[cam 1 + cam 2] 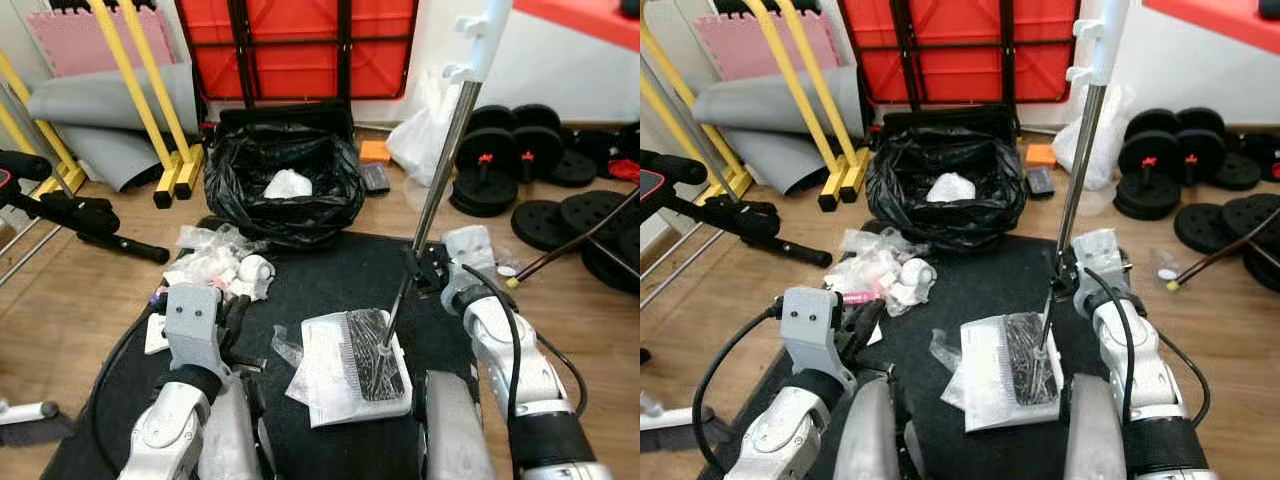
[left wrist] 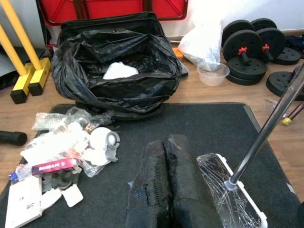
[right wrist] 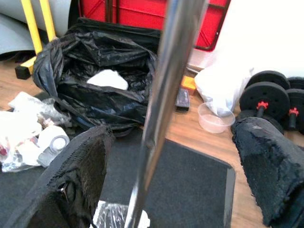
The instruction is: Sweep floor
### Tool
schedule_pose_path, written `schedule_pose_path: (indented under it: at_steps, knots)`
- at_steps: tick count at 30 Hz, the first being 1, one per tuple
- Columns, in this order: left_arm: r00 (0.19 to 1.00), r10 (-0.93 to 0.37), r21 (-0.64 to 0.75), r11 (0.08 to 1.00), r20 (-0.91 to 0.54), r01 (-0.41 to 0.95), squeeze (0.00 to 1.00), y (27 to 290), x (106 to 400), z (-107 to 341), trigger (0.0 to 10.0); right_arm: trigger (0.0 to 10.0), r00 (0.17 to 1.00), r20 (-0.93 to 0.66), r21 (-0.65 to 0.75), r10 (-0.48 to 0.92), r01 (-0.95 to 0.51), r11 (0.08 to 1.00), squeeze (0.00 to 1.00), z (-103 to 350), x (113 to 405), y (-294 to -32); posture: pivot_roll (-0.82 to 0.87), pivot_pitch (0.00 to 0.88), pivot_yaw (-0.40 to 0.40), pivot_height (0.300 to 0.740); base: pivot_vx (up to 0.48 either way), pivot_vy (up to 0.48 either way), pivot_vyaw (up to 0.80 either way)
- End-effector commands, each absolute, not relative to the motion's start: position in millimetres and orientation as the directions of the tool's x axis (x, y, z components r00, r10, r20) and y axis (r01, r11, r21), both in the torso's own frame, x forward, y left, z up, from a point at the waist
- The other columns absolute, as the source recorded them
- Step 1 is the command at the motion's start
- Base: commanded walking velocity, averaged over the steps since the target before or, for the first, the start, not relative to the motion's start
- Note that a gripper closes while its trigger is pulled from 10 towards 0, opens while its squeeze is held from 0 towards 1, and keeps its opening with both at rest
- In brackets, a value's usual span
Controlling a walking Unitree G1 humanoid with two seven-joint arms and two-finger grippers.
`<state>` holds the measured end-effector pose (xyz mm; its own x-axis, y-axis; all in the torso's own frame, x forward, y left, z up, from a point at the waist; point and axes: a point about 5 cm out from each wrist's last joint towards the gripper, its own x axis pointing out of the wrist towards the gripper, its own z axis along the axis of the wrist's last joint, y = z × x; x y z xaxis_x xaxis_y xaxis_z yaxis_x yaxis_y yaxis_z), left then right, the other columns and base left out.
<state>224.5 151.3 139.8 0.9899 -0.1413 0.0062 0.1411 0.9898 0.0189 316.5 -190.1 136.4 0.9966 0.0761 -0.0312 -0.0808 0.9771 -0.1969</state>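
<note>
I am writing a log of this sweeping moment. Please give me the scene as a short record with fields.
Mat: black mat on wooden floor
Dustpan handle: metal pole upright, between open fingers of right gripper
Dustpan: white dustpan on mat
Litter: pile of wrappers at mat's left side
Bag: open black trash bag beyond mat
Left gripper: fingers shut, holding nothing

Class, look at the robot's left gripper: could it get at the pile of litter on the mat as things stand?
Probably yes: the left gripper, fingers shut, sits just beside the litter pile on the black mat, with nothing between.
</note>
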Motion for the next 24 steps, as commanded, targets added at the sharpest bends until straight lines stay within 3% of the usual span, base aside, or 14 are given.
schedule_pose_path:
  at_steps: [1,24]
  knots:
    - [0.991,-0.130,0.023,0.991,-0.007,0.130,0.00,153.0,224.8,135.6,10.0,10.0,0.995,-0.036,-0.190,0.089,-0.094,0.977,0.00,133.5,316.8,-188.0,-0.02,0.071,0.036,0.431,0.000,0.000,0.00]
    - [0.992,-0.124,0.025,0.992,0.008,0.124,0.00,150.9,225.3,136.0,10.0,10.0,0.989,-0.107,-0.179,0.106,-0.124,0.976,0.00,112.6,316.8,-193.7,-0.01,0.067,0.032,0.416,0.000,0.000,0.00]
